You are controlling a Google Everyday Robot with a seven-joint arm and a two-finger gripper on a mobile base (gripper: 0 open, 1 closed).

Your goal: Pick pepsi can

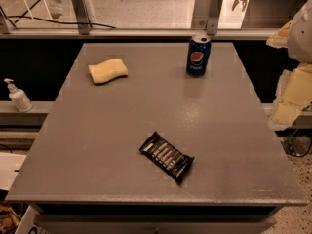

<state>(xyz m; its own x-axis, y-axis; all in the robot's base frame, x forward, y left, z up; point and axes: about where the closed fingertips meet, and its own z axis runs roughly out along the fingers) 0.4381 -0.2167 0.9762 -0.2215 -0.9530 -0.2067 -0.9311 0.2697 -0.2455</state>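
Note:
The pepsi can stands upright near the far right edge of the grey table. It is dark blue with a silver top and a round red-white-blue logo facing me. My gripper hangs at the middle right of the view, above and just beyond the table's right edge, to the right of the can and well apart from it. Parts of my white arm show along the right edge of the view.
A yellow sponge lies at the far left of the table. A flat black snack wrapper lies near the front middle. A white pump bottle stands on a ledge to the left. A railing runs behind the table.

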